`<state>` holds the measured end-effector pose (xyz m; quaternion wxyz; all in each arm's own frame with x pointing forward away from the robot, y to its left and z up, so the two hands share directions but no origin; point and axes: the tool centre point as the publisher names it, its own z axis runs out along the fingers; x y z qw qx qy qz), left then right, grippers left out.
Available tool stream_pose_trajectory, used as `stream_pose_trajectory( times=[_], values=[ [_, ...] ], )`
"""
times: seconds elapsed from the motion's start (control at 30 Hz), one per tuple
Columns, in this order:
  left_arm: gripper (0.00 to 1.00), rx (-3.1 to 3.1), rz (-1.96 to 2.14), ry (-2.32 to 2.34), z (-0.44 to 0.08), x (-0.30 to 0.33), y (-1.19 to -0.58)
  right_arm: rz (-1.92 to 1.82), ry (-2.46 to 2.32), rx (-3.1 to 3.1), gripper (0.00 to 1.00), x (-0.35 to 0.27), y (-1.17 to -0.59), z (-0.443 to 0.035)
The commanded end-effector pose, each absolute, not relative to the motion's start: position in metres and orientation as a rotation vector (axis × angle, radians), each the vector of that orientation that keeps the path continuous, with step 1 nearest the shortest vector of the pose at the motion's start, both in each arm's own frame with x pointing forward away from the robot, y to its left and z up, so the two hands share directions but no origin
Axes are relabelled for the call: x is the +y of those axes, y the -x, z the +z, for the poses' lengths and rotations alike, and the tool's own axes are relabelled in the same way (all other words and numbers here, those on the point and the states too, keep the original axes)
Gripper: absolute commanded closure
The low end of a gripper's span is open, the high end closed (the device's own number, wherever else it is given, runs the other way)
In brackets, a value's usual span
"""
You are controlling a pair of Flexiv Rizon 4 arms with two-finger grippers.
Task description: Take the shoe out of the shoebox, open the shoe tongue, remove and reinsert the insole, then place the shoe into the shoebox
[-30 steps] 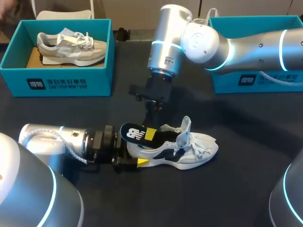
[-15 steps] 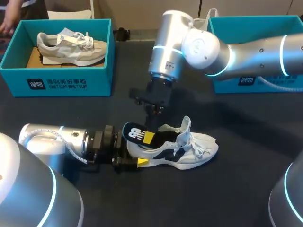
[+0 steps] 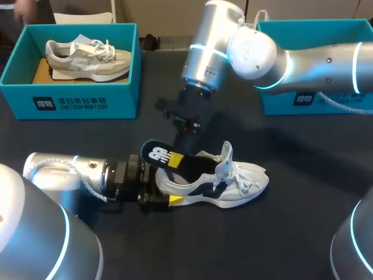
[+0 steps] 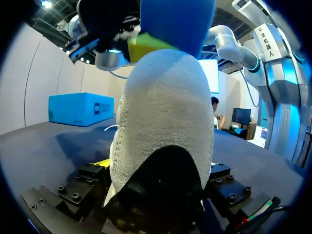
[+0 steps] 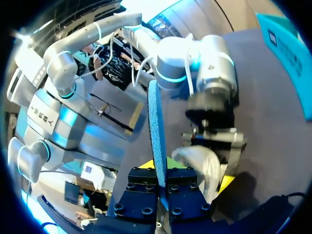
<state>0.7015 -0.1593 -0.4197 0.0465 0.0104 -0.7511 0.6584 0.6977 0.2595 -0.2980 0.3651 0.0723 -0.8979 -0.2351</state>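
While the shoe (image 3: 224,185) is clamped at its heel on the surface (image 3: 291,233) by the left tool (image 3: 169,191), the insole (image 3: 165,158), partly out, is pinched in the closed right tool (image 3: 186,146); should its toe end snag inside, it could be bent or slip free.

— Can you see well enough?
— Yes. From above, you get even light. The dark bench (image 3: 303,233) has a soft shadow under your right arm (image 3: 303,58), and the arm shines white on top.
— And your wrist cameras?
— Left: the shoe (image 4: 163,131) heel is lit on top, black below. Right: white glare sits past the insole (image 5: 157,131), and your right gripper (image 5: 159,169) is in shade.
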Motion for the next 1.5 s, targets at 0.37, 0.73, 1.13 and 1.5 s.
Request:
stream_pose_trajectory(
  times=[0.37,0.73,1.13,1.5],
  values=[
    [1.0,-2.295,2.011,-0.035,-0.42,-0.161,-0.7,-0.698,-0.202,-2.397,1.0,0.267,-0.699,-0.264],
    [1.0,-2.295,2.011,-0.035,-0.42,-0.161,-0.7,-0.896,-0.091,-2.468,1.0,0.275,-0.712,-0.21],
    [1.0,-2.295,2.011,-0.035,-0.42,-0.161,-0.7,-1.062,0.078,-2.409,1.0,0.273,-0.73,-0.145],
    [1.0,-2.295,2.011,-0.035,-0.42,-0.161,-0.7,-1.125,0.097,-2.441,1.0,0.281,-0.729,-0.127]
  ],
)
